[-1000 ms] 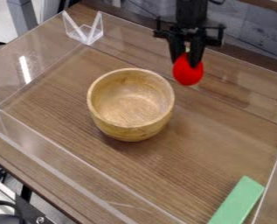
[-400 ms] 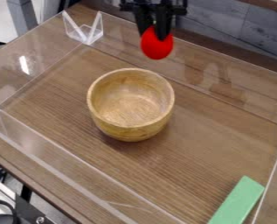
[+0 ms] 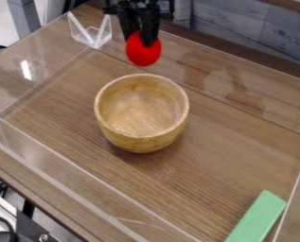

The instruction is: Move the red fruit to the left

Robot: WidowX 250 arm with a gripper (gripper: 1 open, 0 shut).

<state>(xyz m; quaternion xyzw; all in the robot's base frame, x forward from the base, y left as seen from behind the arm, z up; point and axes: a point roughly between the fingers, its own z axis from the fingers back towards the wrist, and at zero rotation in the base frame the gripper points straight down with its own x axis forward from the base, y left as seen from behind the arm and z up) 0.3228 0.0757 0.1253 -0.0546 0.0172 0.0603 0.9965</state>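
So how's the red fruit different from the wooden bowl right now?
The red fruit is small and red; the wooden bowl is much larger and pale tan. The fruit hangs in the gripper above the table; the bowl rests on the table, upright and empty. Both look rounded.

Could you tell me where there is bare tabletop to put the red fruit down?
Bare wood lies left of the wooden bowl, toward the clear wall, and in front, between bowl and green block. The bowl fills the centre.

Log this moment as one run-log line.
gripper: shut on red fruit | fruit: airborne, beyond wooden bowl | green block: untouched
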